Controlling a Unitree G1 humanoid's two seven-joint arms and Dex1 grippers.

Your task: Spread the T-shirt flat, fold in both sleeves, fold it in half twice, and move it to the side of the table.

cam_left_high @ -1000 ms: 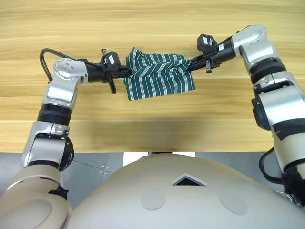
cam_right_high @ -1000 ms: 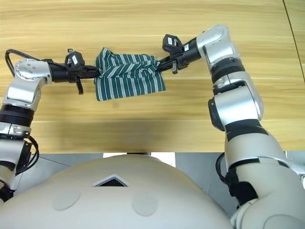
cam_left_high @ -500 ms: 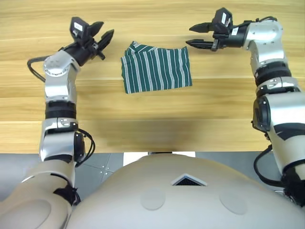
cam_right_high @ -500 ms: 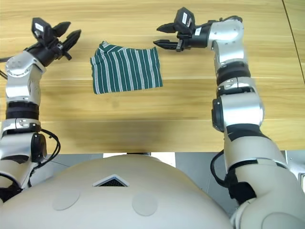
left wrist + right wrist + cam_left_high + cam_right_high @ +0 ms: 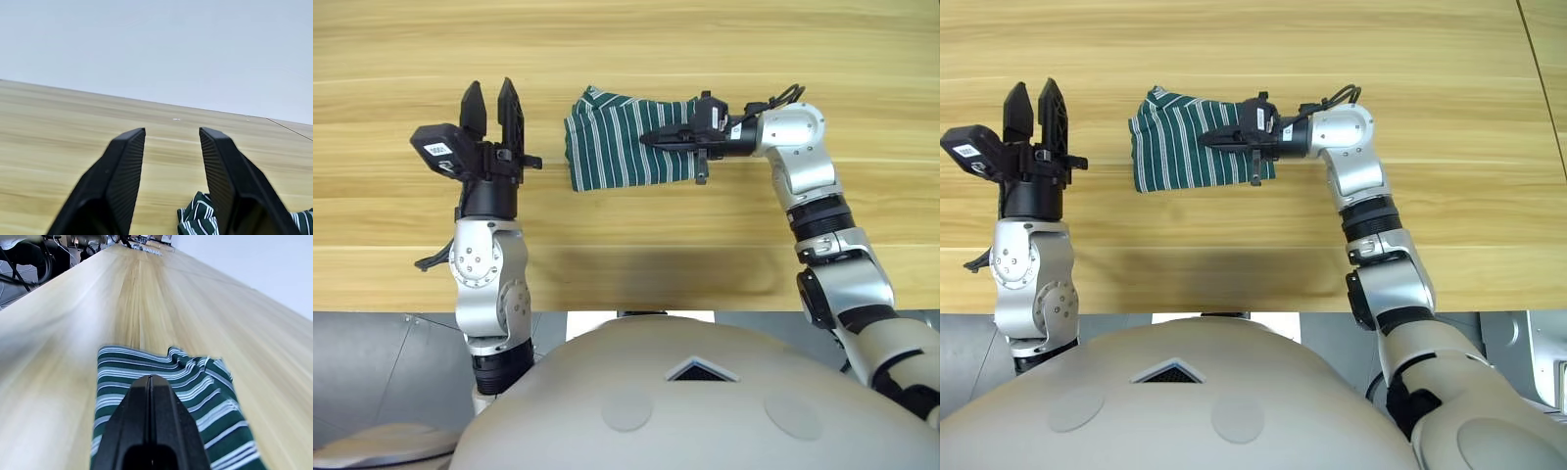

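- The T-shirt [image 5: 607,147], green with white stripes, lies folded into a small rectangle on the table [image 5: 724,49].
- The right gripper [image 5: 647,139], fingers pressed together, points across its right half.
- The left gripper [image 5: 490,99] is spread open, apart on its left.

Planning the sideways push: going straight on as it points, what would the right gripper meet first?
That's unclear: the shut right gripper points across the folded T-shirt toward the robot's left, but whether it touches the striped cloth or is clear above it can't be told.
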